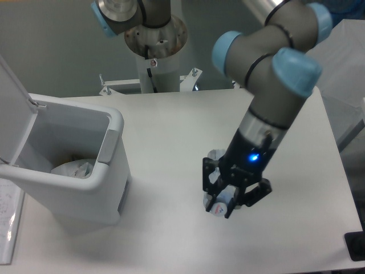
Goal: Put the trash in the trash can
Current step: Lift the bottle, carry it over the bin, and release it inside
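The trash can point(105, 188) stands at the table's left with its lid point(11, 108) swung up and open. Inside it lies a white plastic bag point(71, 169). My gripper point(231, 196) is right of the can, near the table's front middle, pointing down. Its fingers point(206, 177) are shut on the clear bluish bottle point(219, 206), whose capped end pokes out toward the camera. The bottle's other end point(215, 155) shows behind the wrist. A blue light glows on the wrist.
The arm's base post point(154, 51) rises at the back of the table. A sheet of paper point(8, 225) lies at the left edge. A black object point(356, 246) sits at the front right corner. Another white surface point(342, 57) stands to the right.
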Available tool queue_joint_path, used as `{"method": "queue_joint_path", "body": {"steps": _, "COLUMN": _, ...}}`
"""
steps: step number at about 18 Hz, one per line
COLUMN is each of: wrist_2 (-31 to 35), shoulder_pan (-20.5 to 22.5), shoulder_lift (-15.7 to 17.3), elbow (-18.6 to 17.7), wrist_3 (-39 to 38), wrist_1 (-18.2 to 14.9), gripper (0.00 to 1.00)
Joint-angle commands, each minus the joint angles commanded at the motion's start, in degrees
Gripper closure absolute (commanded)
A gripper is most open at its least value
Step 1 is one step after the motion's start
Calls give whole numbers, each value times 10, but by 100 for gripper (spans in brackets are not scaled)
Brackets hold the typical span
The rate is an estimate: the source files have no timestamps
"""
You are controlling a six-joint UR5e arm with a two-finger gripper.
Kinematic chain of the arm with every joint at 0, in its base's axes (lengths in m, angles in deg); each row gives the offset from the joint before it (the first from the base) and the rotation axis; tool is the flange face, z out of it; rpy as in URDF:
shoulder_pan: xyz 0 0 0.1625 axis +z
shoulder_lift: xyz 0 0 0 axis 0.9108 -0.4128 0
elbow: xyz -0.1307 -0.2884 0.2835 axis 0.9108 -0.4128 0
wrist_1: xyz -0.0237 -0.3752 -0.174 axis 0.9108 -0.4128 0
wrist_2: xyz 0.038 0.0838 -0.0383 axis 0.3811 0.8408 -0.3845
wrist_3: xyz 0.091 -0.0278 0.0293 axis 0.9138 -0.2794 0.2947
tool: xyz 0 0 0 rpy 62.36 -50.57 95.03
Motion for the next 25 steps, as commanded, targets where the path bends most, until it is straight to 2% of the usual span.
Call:
{"method": "queue_joint_path", "body": {"steps": 2, "wrist_2": -13, "shoulder_pan": -1, "shoulder_lift": 11, "elbow": 5, "wrist_3": -33, "wrist_1": 17, "gripper": 100}}
{"method": "queue_joint_path", "body": {"steps": 6, "wrist_2": -76, "shoulder_pan": -7, "shoulder_lift": 27, "elbow": 19, "wrist_3": -75, "wrist_1": 19, "gripper": 100}}
{"method": "queue_joint_path", "body": {"steps": 12, "wrist_2": -145, "shoulder_pan": -16, "shoulder_lift": 77, "elbow": 19, "wrist_3": -79, "wrist_1": 19, "gripper": 100}}
{"method": "queue_joint_path", "body": {"steps": 20, "wrist_2": -157, "shoulder_pan": -97, "shoulder_lift": 110, "elbow": 13, "wrist_3": -81, "wrist_1": 19, "gripper": 100}}
{"method": "queue_joint_path", "body": {"steps": 25, "wrist_2": -155, "shoulder_pan": -141, "shoulder_lift": 118, "elbow": -25, "wrist_3": -77, "wrist_1": 20, "gripper": 99}}
